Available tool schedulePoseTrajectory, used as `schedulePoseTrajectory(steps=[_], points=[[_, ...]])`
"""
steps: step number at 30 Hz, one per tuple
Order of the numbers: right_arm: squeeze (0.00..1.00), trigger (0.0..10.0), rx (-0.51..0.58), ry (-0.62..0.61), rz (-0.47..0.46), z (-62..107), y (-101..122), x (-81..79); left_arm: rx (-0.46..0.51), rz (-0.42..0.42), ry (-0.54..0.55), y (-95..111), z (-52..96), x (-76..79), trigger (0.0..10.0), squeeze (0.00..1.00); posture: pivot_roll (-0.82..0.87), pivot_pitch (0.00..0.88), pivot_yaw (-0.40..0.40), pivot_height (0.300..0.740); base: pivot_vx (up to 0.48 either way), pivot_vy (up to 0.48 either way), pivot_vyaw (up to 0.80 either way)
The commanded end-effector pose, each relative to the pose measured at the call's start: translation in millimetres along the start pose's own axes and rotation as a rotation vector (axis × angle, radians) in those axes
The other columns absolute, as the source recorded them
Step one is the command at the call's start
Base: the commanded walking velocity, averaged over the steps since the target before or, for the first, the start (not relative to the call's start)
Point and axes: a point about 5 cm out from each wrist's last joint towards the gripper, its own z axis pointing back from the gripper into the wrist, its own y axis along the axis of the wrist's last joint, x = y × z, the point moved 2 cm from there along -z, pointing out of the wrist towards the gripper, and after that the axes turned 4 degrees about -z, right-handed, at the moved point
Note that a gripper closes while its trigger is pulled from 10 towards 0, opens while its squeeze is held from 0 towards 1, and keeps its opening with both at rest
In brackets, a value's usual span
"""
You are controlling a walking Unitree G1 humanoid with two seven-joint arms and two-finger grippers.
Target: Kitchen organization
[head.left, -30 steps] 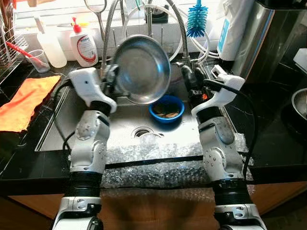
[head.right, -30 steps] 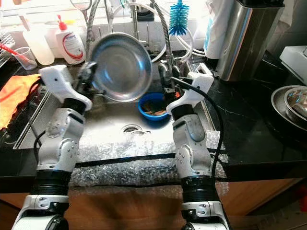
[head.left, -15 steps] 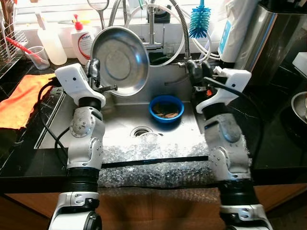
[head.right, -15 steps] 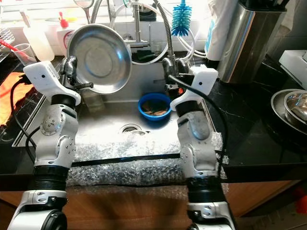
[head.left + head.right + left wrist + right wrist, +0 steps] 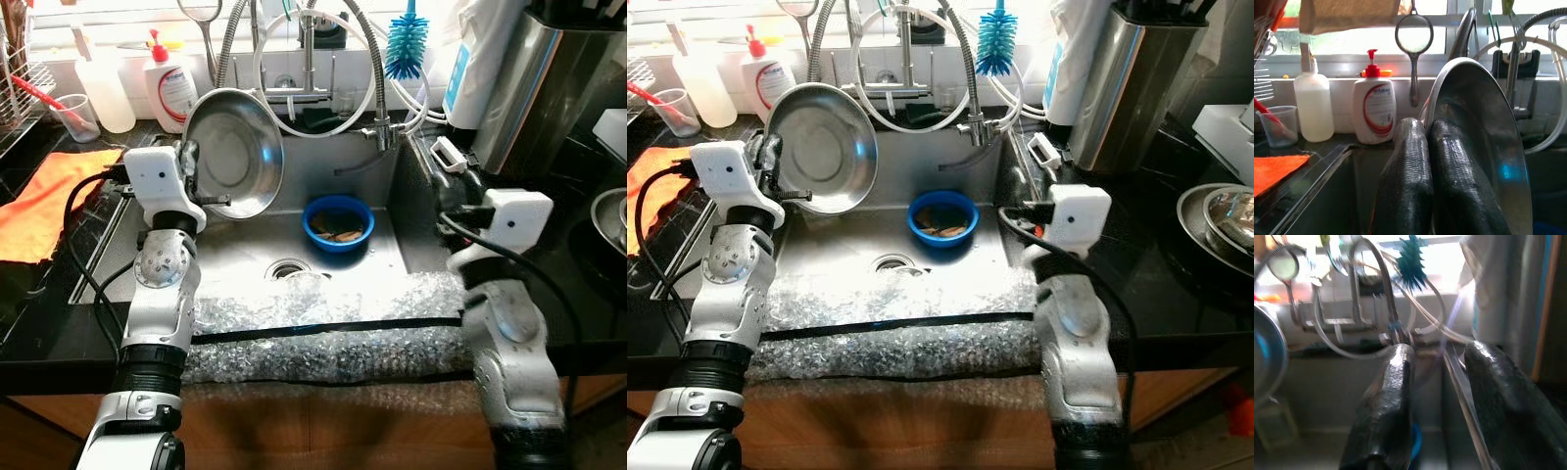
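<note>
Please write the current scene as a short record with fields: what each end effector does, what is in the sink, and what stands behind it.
left end effector: shut on the rim of the steel bowl, held tilted on edge above the left part of the sink
right end effector: open, holding nothing, at the right edge of the sink
in sink: blue bowl with brownish contents, beside the drain
behind sink: soap bottle, blue bottle brush
left counter: orange cloth
</note>
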Motion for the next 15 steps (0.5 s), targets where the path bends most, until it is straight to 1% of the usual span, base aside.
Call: schedulePoseTrajectory(steps=[1, 5, 10, 13, 15], points=[[0.0, 10.0, -0.012, -0.038, 0.024, 9.0, 3.7, 12.2, 0.012, -0.018, 0.0, 1.5, -4.6, -0.6, 10.0, 0.0, -0.09, 0.0, 0.022, 0.74, 0.0, 0.0, 0.0], [0.0, 10.0, -0.021, -0.05, 0.025, 14.3, 6.0, 20.3, -0.027, -0.036, -0.021, -6.3, -8.2, 4.7, 10.0, 0.0, -0.1, 0.0, 0.029, 0.74, 0.0, 0.0, 0.0], [0.0, 10.0, -0.038, -0.04, 0.017, 16.3, 5.6, 20.6, -0.046, -0.041, -0.028, -10.9, -12.5, 11.6, 10.0, 0.0, -0.1, 0.0, 0.029, 0.74, 0.0, 0.0, 0.0], [0.0, 10.0, -0.034, -0.032, 0.001, 13.3, 6.0, 14.3, -0.057, -0.022, -0.033, -11.7, -18.4, 18.5, 10.0, 0.0, -0.1, 0.0, 0.028, 0.74, 0.0, 0.0, 0.0], [0.0, 10.0, -0.028, 0.004, -0.022, 10.8, 7.4, 4.0, -0.085, -0.037, -0.079, -14.5, -25.8, 31.1, 10.0, 0.0, -0.09, 0.0, 0.027, 0.74, 0.0, 0.0, 0.0]])
